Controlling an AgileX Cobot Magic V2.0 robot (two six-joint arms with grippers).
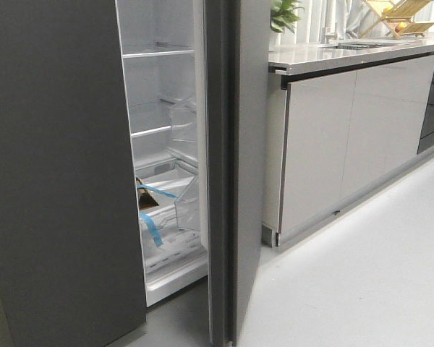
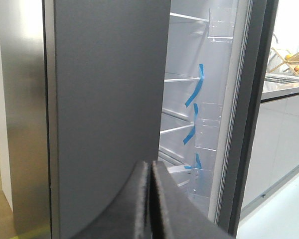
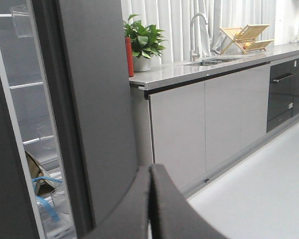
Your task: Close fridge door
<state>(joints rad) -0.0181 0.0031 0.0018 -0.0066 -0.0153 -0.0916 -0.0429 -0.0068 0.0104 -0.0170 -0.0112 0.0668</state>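
The fridge door point(image 1: 239, 166) stands wide open; it is likely heavy and rigid. Push its flat outer face. Left gripper point(image 2: 150, 199) and right gripper point(image 3: 150, 199) fingers are closed, empty.

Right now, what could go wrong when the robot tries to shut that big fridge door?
1. The fridge door stands wide open, edge-on, close to the cabinet doors; a push the wrong way might knock it into them.
2. Loose blue tape and a brown cardboard piece lie on the lower shelf; if they stick out, the door might pinch them and not seal.
3. Both the left gripper and the right gripper are shut and touch nothing, so a push could slide off.
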